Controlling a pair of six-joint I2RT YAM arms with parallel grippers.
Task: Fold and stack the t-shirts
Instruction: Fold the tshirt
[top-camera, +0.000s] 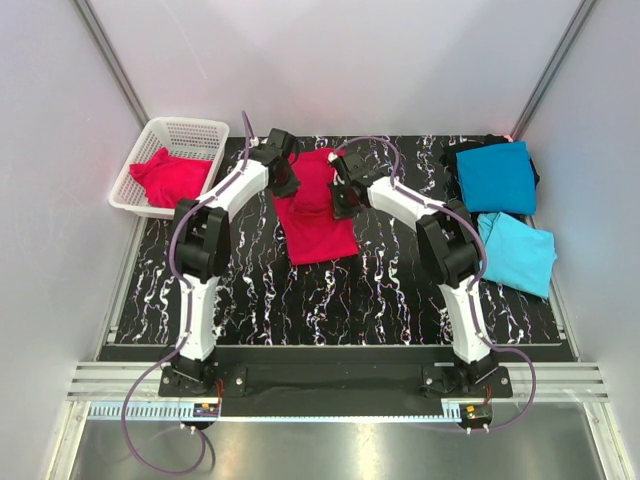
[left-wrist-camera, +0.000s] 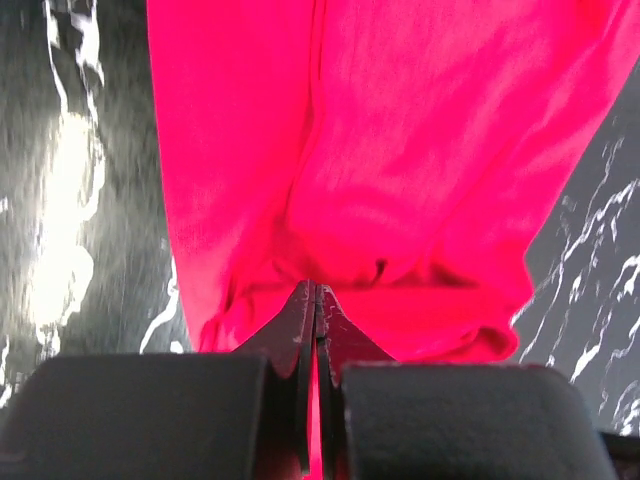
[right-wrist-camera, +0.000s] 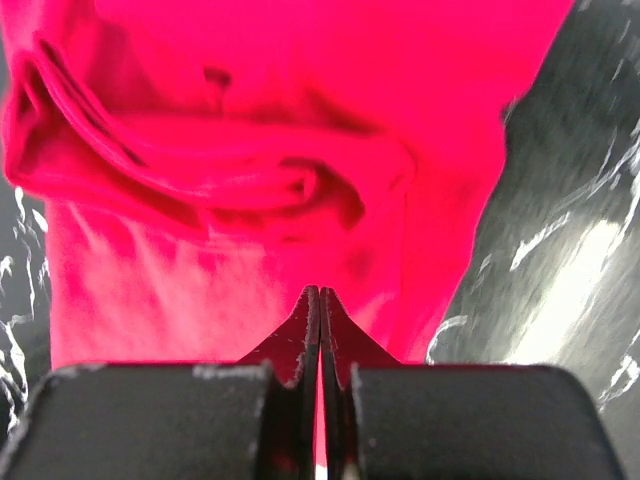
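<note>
A crimson-red t-shirt (top-camera: 322, 235) lies lengthwise on the black marbled table, its middle bunched between the two arms. My left gripper (top-camera: 289, 181) is at the left side, shut on the red t-shirt (left-wrist-camera: 400, 150), and cloth puckers at the tips of the gripper (left-wrist-camera: 316, 286). My right gripper (top-camera: 341, 201) is at the right side, also shut on the red t-shirt (right-wrist-camera: 250, 120), with a rolled fold lying just beyond the gripper (right-wrist-camera: 320, 291). A folded teal-blue t-shirt (top-camera: 497, 176) and a folded sky-blue t-shirt (top-camera: 518, 253) lie at the right edge.
A white mesh basket (top-camera: 186, 127) at the far left corner holds another crumpled red t-shirt (top-camera: 171, 176). White walls close in the table on three sides. The arm bases (top-camera: 200, 370) stand at the near edge.
</note>
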